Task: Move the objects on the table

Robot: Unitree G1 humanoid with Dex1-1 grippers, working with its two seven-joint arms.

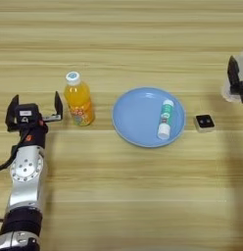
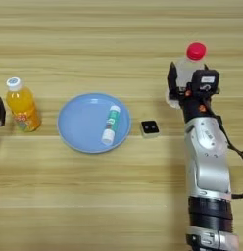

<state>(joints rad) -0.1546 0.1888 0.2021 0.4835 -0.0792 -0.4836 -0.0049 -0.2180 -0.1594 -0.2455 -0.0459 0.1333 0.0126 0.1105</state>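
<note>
On the wooden table [image 1: 123,196], with its long plank grain running side to side, a round blue plate [image 1: 135,117] sits near the middle. It is shallow, smooth and glossy, and it holds one thing: a green-and-white tube [image 1: 165,118], a slim cylinder lying flat on the plate's right half with its white cap end toward the robot.

Left of the plate, standing upright and apart from it, is the small orange juice bottle [image 1: 79,99], rounded plastic full of orange liquid, with a printed label low on its body and a white cap on top. Just left of it is the left gripper [image 1: 35,107], its two black fingers spread wide and pointing away from the robot; the right-hand finger stands just beside the bottle, but contact cannot be made out. Nothing lies between the fingers.

Right of the plate, close to its rim but clear of it, rests the tiny white cube [image 2: 150,128], its black face turned up.

Further right is the clear plastic bottle [image 2: 190,66], see-through with a red cap, upright. The right gripper [image 2: 184,83] is at it, black fingers at the bottle's body; one finger shows on its left side, and whether they press the bottle cannot be told.
</note>
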